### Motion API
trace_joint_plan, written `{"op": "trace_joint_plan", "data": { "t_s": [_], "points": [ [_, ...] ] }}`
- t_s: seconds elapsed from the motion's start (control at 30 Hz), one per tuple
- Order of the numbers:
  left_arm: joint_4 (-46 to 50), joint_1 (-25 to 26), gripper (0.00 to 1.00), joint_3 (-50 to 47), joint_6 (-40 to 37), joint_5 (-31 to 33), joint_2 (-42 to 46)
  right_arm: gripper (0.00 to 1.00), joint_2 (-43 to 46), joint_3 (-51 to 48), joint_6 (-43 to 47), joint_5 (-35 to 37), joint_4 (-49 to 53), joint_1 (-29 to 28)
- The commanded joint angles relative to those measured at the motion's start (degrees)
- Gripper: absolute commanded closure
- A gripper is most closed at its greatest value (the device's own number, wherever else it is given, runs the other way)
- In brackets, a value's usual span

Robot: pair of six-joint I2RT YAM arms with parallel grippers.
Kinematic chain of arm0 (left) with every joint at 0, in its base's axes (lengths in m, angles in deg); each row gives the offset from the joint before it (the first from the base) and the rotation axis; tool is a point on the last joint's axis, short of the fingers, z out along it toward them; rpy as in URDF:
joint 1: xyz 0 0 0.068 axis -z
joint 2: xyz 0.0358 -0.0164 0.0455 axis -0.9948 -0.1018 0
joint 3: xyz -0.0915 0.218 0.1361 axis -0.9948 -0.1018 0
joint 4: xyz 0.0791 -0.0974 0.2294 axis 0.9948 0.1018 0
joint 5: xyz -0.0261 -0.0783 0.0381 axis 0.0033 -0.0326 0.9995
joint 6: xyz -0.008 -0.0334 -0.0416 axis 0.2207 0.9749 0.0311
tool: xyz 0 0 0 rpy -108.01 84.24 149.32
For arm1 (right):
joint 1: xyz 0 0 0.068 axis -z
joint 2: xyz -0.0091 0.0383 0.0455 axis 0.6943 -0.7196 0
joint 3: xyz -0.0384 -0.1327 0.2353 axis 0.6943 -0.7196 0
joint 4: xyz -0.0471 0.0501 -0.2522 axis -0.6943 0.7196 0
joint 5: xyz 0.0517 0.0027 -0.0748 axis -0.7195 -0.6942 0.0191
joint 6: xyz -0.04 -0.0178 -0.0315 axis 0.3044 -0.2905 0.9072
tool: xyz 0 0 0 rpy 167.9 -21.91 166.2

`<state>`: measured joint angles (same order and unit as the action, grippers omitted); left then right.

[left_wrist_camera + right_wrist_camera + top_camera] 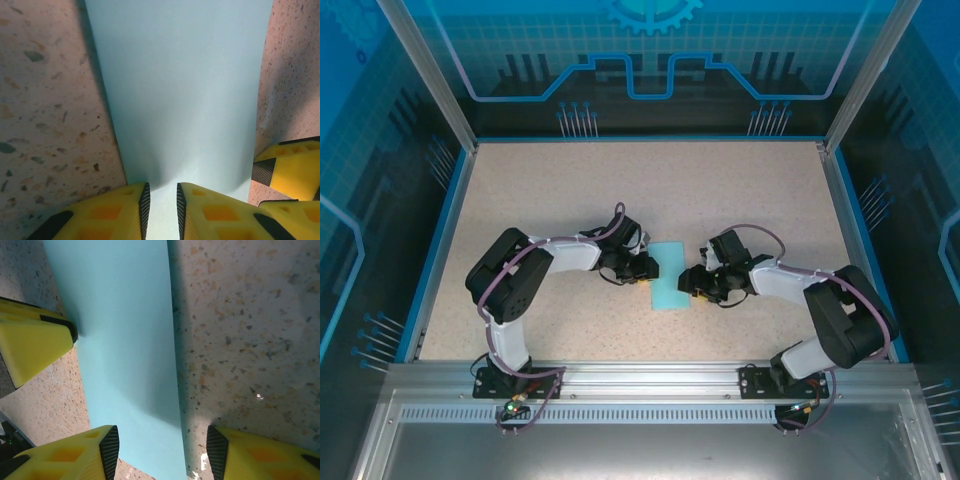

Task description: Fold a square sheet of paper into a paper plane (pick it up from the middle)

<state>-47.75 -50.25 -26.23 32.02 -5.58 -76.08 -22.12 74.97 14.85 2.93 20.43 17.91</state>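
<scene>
The paper sheet (670, 277) lies as a narrow cyan rectangle on a speckled tabletop (550, 200), hemmed closely by a gripper on each side. Farther out from the sheet run a blue rim (437, 260) and blue printed enclosure panels (650, 60).

Left of the sheet, the left gripper (648, 268) has its jaws a thin slit apart at the sheet's left edge, paper showing in the slit. I cannot tell whether it pinches.

Right of the sheet, the right gripper (693, 283) is spread about halfway, straddling the sheet's right edge and gripping nothing.

Count: one sheet, two grippers, four yellow fingers (220, 210).
</scene>
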Motion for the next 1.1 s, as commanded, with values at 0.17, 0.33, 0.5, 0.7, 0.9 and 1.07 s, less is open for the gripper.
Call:
{"op": "trace_joint_plan", "data": {
  "t_s": [0.17,0.33,0.5,0.7,0.9,1.07],
  "points": [
    [1.99,0.05,0.75,-1.51,-1.73,0.72,-0.73,0.51,-2.57,0.46,-1.67,-3.19,-5.53,0.31],
    [1.96,0.02,0.75,-1.61,-1.78,0.70,-0.75,0.59,-1.99,0.04,-2.01,-3.86,-5.81,0.31],
    [2.01,0.05,0.75,-1.60,-1.77,0.70,-0.73,0.58,-1.08,-1.28,-2.59,-4.01,-6.52,0.30],
    [2.09,0.07,0.75,-1.51,-1.89,0.61,-0.42,0.57,-1.85,-1.52,-3.44,-5.32,-9.24,0.49],
    [1.90,0.03,0.75,-1.77,-2.28,0.52,-0.20,0.54,-2.71,-0.39,-2.64,-5.64,-9.89,2.25],
    [1.40,0.03,0.75,-1.94,-2.14,0.18,-0.23,0.55,-4.70,1.09,-0.86,-9.23,-10.95,4.07]
  ]
}}
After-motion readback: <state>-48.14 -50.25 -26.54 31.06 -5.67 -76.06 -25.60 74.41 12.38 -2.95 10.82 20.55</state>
